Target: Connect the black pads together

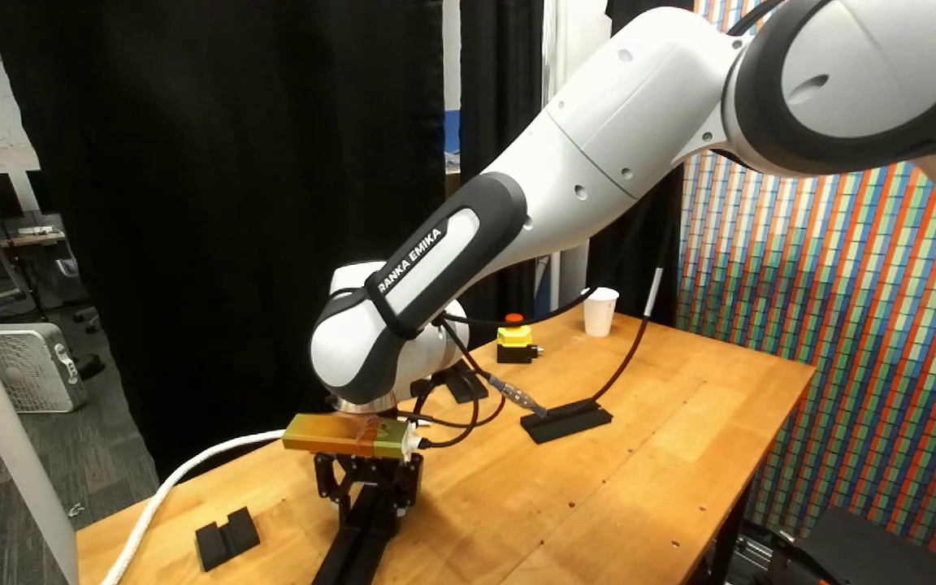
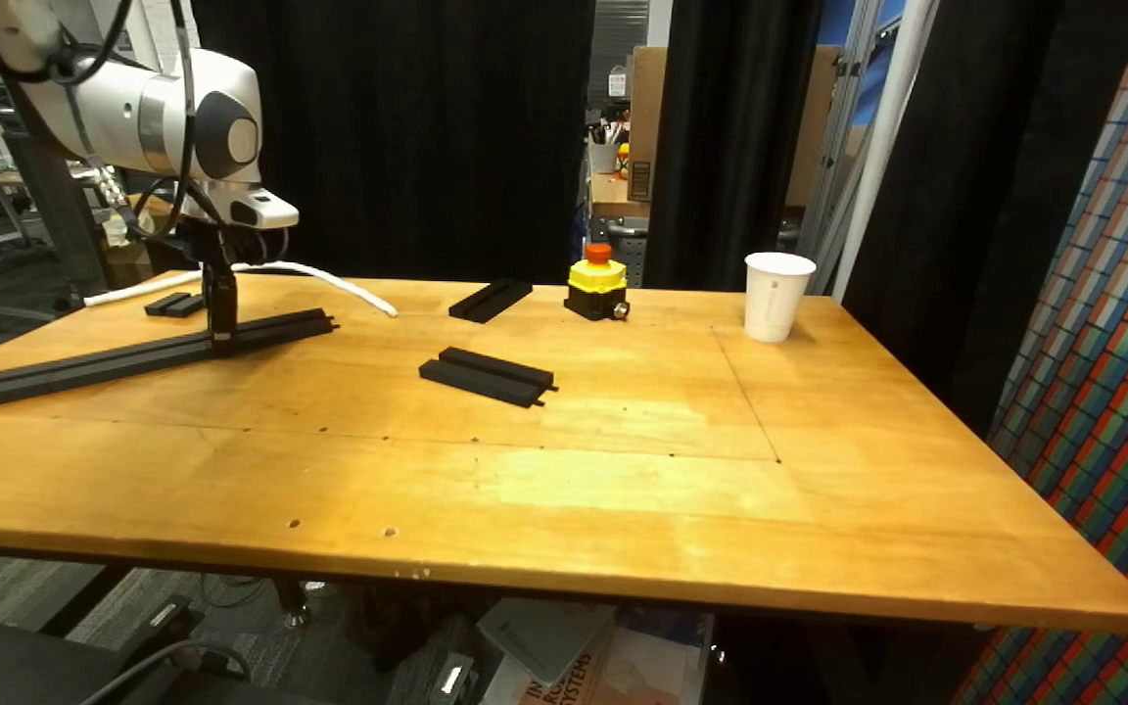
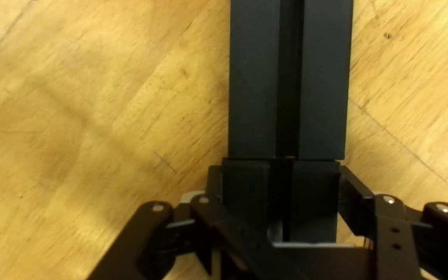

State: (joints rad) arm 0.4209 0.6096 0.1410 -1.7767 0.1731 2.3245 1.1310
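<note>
A white robot arm (image 1: 590, 154) bends down to a wooden counter (image 2: 623, 509), its gripper (image 3: 280, 182) at a row of grooved black pads (image 2: 123, 367). In the wrist view, the nearer black pad (image 3: 309, 196) sits between the jaws, which pinch it from both long sides. The farther black pad (image 3: 321, 81) lies just ahead of the jaws, end to end with the nearer one; a thin seam marks where they meet, their sides slightly out of line. Whether the two are locked together cannot be told. In an exterior view, the jaws stand over the row, which runs at a slant toward the left edge of the frame, small pegs (image 2: 335, 324) jutting from its right end.

Three other black pieces lie outside the jaws. A short block (image 2: 174, 305) rests just behind the row, near a white cable (image 2: 324, 277). A grooved pad (image 2: 481, 382) lies nearer the middle of the counter, well apart from the jaws, and a further pad (image 2: 491, 302) lies behind it, near a yellow emergency-stop button (image 2: 597, 278) with a red top. An upright paper cup (image 2: 777, 297) stands near a far corner.
</note>
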